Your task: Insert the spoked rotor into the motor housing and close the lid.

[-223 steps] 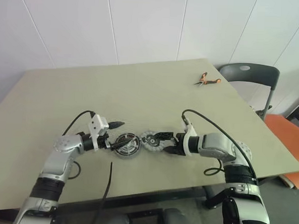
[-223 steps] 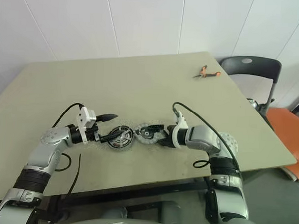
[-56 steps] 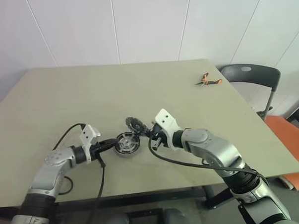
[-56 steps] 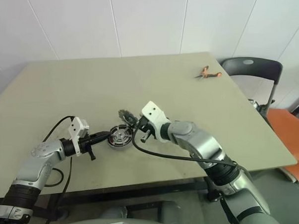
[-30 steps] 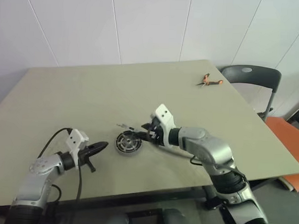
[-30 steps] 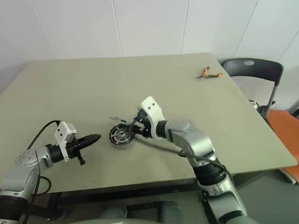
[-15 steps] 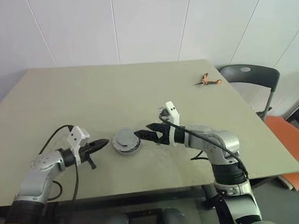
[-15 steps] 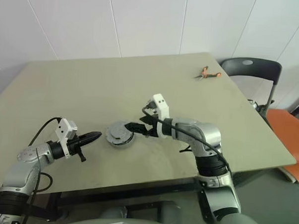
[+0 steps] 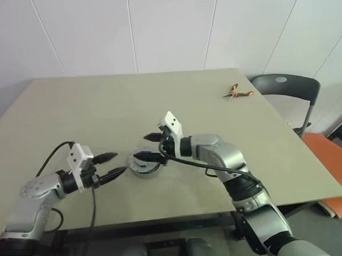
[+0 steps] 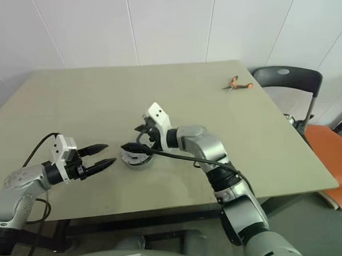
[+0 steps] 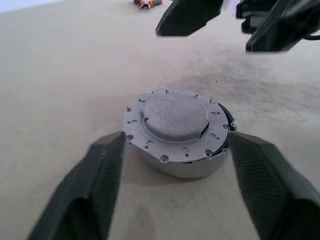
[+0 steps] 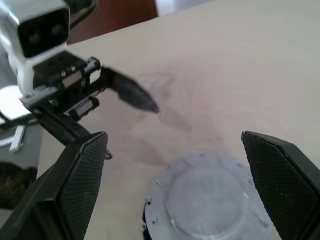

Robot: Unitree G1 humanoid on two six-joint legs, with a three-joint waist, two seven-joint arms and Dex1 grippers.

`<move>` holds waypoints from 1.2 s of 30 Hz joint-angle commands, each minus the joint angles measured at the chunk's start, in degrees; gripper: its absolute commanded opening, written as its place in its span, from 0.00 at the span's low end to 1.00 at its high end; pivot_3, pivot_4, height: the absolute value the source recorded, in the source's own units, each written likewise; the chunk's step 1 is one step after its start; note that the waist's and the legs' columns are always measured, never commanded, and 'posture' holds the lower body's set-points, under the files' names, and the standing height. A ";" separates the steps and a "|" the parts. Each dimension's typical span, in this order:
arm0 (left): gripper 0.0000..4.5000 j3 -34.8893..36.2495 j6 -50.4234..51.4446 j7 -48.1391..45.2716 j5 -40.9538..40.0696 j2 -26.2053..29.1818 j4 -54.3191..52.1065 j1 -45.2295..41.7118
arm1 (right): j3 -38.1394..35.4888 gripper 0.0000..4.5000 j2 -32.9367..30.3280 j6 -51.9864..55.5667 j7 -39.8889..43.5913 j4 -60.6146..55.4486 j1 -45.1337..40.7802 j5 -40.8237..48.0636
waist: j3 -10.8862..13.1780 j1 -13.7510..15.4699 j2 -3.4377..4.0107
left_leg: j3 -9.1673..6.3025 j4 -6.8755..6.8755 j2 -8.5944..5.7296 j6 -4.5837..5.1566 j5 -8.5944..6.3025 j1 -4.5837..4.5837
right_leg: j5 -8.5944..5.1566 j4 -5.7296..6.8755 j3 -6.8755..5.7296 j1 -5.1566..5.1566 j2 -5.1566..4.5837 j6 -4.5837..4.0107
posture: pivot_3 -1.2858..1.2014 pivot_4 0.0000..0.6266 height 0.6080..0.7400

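Both grippers are spread wide and holding nothing as I watch. My right gripper (image 9: 147, 147) hangs over the motor housing (image 9: 144, 166), one black finger above its far side and the other low across its near top, jaws well apart. Several seconds ago those fingers were at the rim with the windings open to view; half a second ago the lid (image 11: 175, 116) had already landed and the fingers pointed in from the housing's right. So the drop is done and the arm has swung across above it.

My left gripper (image 10: 99, 156) sits to the housing's left, short of touching, and its fingers, pressed together until just now, have parted toward the housing, framing it on either side in the wrist camera.

Lid is on the housing, its grey face flat, though a dark sliver shows at one edge, so I judge it may not be fully seated. The spoked rotor is out of sight, presumably under the lid. Orange pliers (image 9: 238, 92) lie far beyond the housing, near the chair (image 9: 286, 87).
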 commanded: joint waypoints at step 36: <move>1.00 2.12 -9.33 5.77 3.36 -5.20 -0.24 3.87 | 3.80 1.00 5.94 -13.39 13.81 31.62 -16.31 -16.64 | 0.00 -0.02 0.00 | -0.02 -0.04 -0.03 -0.14 0.06 0.00 | 0.04 0.06 0.00 -0.06 -0.05 -0.06 | 0.52 0.00 1.00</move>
